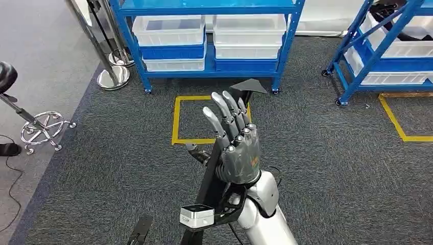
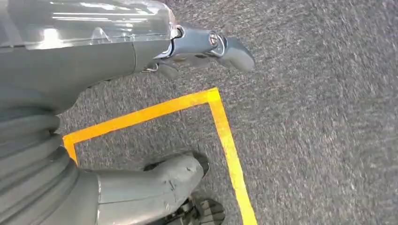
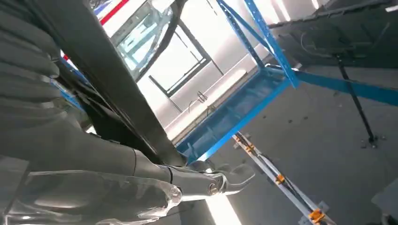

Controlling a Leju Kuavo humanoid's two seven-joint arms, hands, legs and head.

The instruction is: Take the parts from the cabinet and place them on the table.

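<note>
Ahead of you stands a blue shelf rack [image 1: 209, 71] loaded with white bins [image 1: 168, 29], and a second rack [image 1: 380, 46] to the right. A chrome stool base [image 1: 43, 127] sits off left. Dark grey carpet [image 1: 332, 168] carries a yellow tape square [image 1: 177, 120]. Your right hand [image 1: 237, 148] is open beside a long black part [image 1: 217, 163], fingers raised. Your left hand [image 2: 141, 187] hangs over the carpet; its state is unclear.

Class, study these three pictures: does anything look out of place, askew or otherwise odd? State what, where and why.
One thing stands out: the long black part sits aslant beside the open right hand, its far end over the yellow floor square. The fingers are stretched out straight, so whether the part is gripped at all is unclear. The white bins on the blue cabinet sit tidily.
</note>
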